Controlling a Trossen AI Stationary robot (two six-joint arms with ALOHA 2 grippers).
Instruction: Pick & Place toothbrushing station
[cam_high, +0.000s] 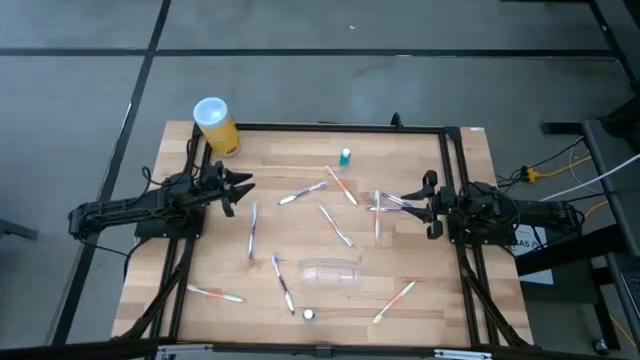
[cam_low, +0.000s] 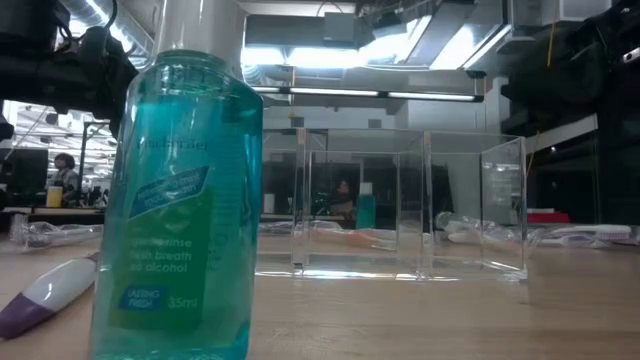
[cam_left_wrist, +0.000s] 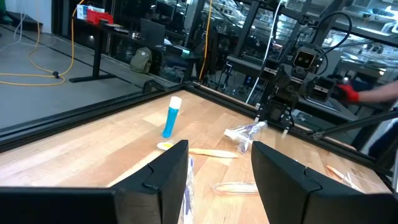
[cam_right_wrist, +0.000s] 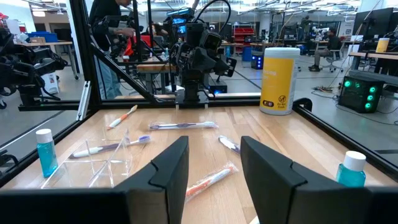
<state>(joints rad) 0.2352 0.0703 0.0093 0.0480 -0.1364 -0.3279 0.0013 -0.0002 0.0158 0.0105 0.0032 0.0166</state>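
With toothbrushes (cam_high: 335, 224) scattered over the table (cam_high: 190, 260) around the clear holder (cam_high: 331, 271), nothing seems picked yet: the left gripper (cam_high: 243, 189) and right gripper (cam_high: 418, 209) wait at opposite edges, fingers spread and empty, so one must next reach for a brush.

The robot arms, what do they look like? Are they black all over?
Mostly, yes. Both arms are dark and jointed, with black cables looped along them. The left gripper and the right gripper each have two chunky black fingers with flat, angled faces. Yellow and white cables lie beside the right arm.
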